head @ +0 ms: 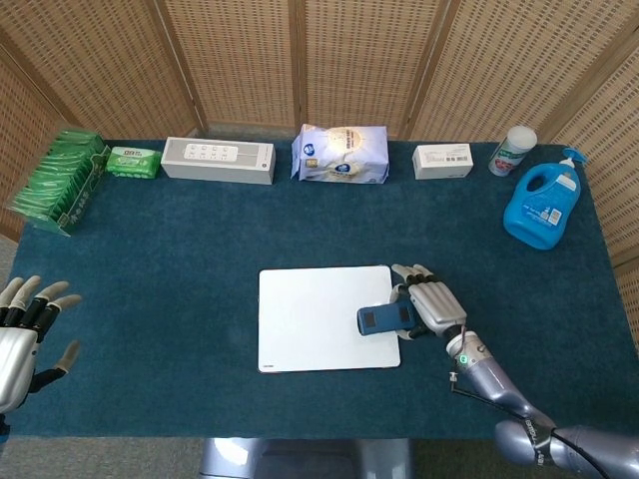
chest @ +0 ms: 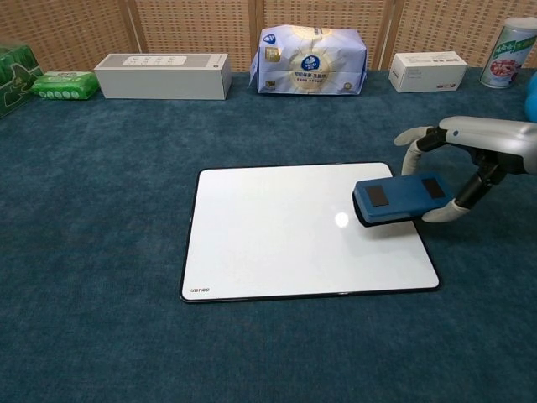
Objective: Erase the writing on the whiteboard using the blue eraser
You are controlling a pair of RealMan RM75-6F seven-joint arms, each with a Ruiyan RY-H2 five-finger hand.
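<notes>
Head view: eraser [head: 383, 319] is gripped in right hand [head: 431, 307], over near-hand edge of whiteboard [head: 315, 319]; left hand [head: 22, 317] is spread, holding nothing, well apart.
Chest view: eraser [chest: 401, 199] is pinched by right hand [chest: 470, 159], seemingly just above whiteboard [chest: 285, 235].

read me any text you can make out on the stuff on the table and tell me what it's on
No text reads clearly.
Whiteboard: small logo at its bottom left corner, too small to read.
White bag, small white box, canister, green packet, blue bottle: printing blurred.
</notes>
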